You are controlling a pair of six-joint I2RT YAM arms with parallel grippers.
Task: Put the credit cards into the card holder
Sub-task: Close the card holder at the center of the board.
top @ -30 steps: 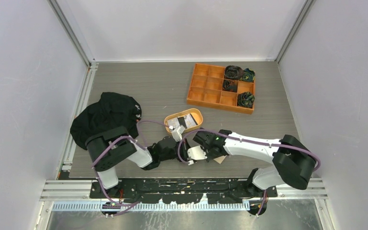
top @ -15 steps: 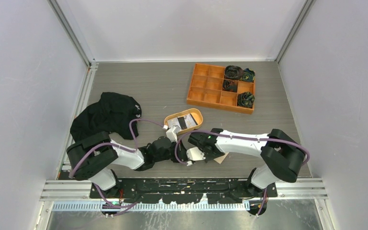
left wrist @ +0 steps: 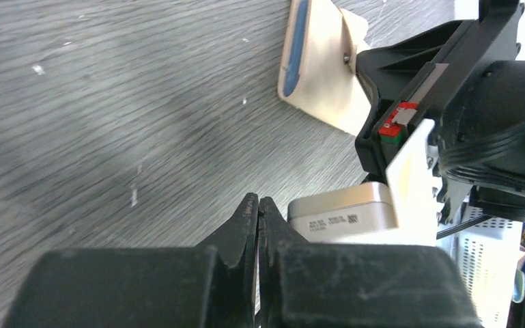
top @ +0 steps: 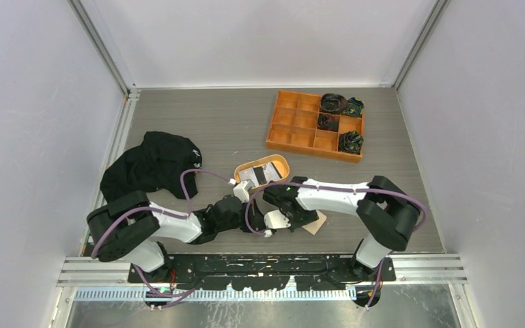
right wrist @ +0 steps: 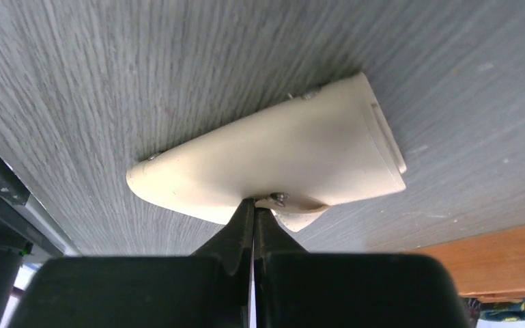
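Observation:
The beige card holder (top: 316,222) lies near the table's front edge, right of centre. My right gripper (right wrist: 254,203) is shut at the card holder's (right wrist: 273,157) near edge beside the snap tab (right wrist: 293,217), with a thin pale sliver between its jaws. In the left wrist view a blue credit card (left wrist: 299,34) sits inside the card holder (left wrist: 324,75). A light card (top: 249,175) and a dark card (top: 261,174) lie in the oval tray (top: 280,164). My left gripper (left wrist: 258,200) is shut and empty, just above the table left of the holder.
An orange compartment box (top: 273,130) with dark rolled items stands at the back right, and its edge (right wrist: 505,263) shows in the right wrist view. A black cloth (top: 150,167) is heaped at the left. The right wrist's silver camera body (left wrist: 345,212) is close beside my left fingers.
Both elbows have moved: the left elbow swung left and down, the right elbow moved left toward the centre. The grippers and the card holder have hardly shifted.

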